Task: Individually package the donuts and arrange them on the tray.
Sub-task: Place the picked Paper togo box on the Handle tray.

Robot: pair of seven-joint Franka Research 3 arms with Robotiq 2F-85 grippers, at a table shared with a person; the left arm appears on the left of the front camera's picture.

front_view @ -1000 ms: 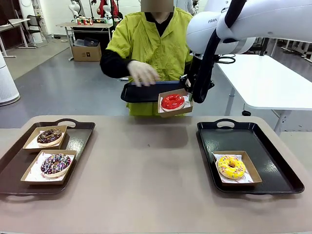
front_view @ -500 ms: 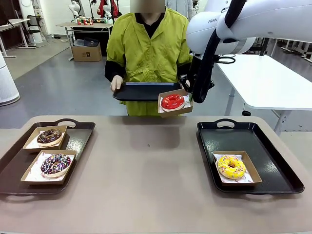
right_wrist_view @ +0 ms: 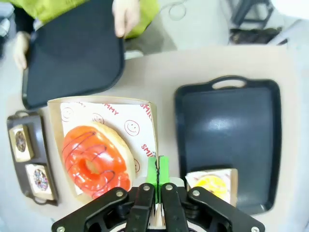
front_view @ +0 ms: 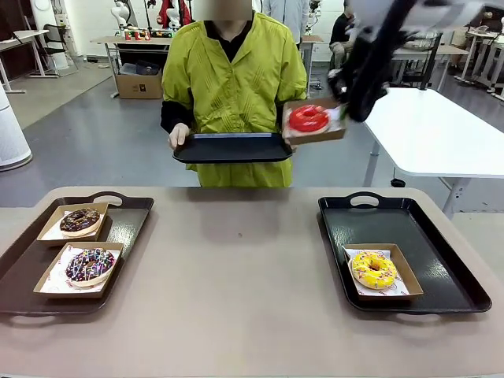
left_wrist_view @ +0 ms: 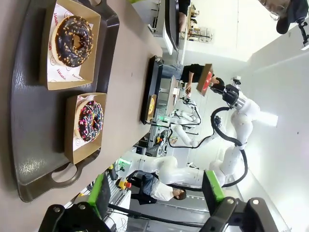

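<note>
My hand (left_wrist_view: 157, 195) hangs open at six o'clock; at ten o'clock a dark tray (left_wrist_view: 34, 140) on the tabletop (left_wrist_view: 130, 72) holds two boxed donuts (left_wrist_view: 73, 40).

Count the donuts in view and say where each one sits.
4. The dark chocolate donut and sprinkled chocolate donut sit boxed on the left tray; the yellow donut on the right tray; the red donut boxed in the right hand.

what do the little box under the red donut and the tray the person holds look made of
The shallow brown box under the glossy red donut looks like matte kraft cardboard, lined with white printed paper, its edge pinched by the right pincer. The black rectangular tray in the person's hands looks like moulded plastic, probably, with a dull sheen.
</note>
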